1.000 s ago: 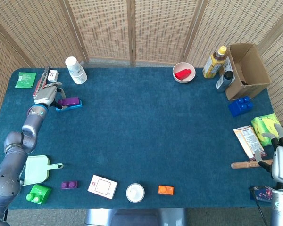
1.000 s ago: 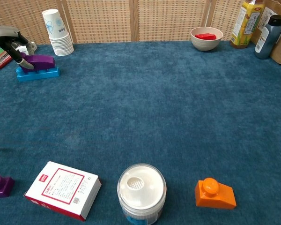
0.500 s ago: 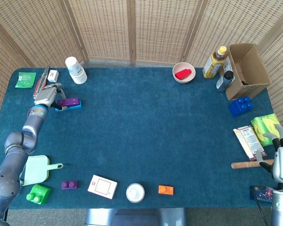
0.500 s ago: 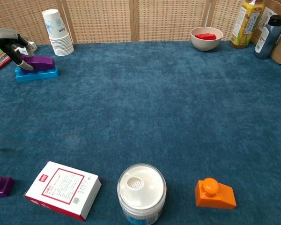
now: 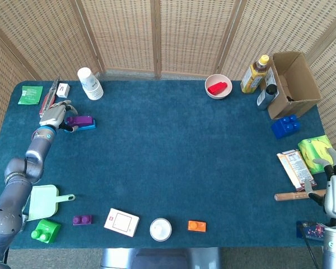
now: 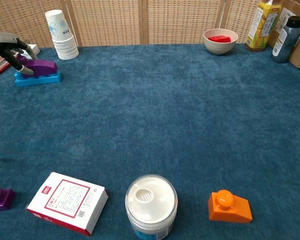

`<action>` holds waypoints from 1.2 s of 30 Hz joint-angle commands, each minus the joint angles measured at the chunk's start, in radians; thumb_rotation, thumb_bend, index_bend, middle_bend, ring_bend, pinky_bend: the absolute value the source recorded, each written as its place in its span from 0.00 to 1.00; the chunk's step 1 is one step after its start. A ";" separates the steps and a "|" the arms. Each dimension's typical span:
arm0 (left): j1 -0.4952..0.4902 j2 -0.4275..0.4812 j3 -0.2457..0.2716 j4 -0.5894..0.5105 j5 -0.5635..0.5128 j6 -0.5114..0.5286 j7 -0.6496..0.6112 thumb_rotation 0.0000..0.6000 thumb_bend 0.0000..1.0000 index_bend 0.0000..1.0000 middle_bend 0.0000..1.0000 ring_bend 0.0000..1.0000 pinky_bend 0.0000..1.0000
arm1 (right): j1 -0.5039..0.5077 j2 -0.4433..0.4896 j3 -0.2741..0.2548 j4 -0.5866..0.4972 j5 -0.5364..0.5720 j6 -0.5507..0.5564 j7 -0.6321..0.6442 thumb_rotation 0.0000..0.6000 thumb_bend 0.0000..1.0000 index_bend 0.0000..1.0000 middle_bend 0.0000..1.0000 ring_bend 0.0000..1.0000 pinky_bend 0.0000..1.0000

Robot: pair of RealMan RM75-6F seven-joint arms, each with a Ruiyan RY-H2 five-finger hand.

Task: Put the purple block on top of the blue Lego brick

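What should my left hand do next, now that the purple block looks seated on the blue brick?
Probably open the fingers and ease the left hand up and away. The purple block already lies on top of the blue Lego brick, roughly level, and the fingers still touch the block's left end. Let go gently so the stack is not dragged; whether it is pressed home is unclear.

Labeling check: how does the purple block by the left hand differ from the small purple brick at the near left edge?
The purple block sits stacked on the light blue Lego brick, with the left hand at its end; the small purple brick lies alone on the cloth, untouched. The purple block looks longer with a smooth rounded top; the small purple brick shows studs. Both are purple.
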 commanded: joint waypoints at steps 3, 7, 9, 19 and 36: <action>0.000 0.006 -0.005 -0.008 -0.003 0.006 -0.003 1.00 0.34 0.21 0.05 0.00 0.00 | -0.002 0.001 0.001 0.000 -0.003 0.003 0.004 1.00 0.28 0.31 0.14 0.00 0.00; 0.001 0.021 -0.013 -0.027 -0.006 0.027 -0.019 1.00 0.34 0.16 0.04 0.00 0.00 | -0.003 0.003 0.000 0.001 -0.007 0.004 0.012 1.00 0.28 0.31 0.14 0.00 0.00; 0.003 0.033 -0.013 -0.042 -0.003 0.042 -0.030 1.00 0.34 0.14 0.04 0.00 0.00 | -0.004 0.004 0.000 0.002 -0.010 0.005 0.017 1.00 0.28 0.31 0.14 0.00 0.00; 0.044 0.100 0.005 -0.155 0.025 0.151 -0.091 1.00 0.34 0.13 0.03 0.00 0.00 | -0.011 0.008 -0.007 0.017 -0.027 0.006 0.055 1.00 0.28 0.31 0.14 0.00 0.00; 0.118 0.125 0.000 -0.237 0.002 0.292 0.072 0.46 0.27 0.11 0.02 0.00 0.00 | -0.021 0.015 -0.016 0.040 -0.052 0.008 0.110 1.00 0.28 0.31 0.13 0.00 0.00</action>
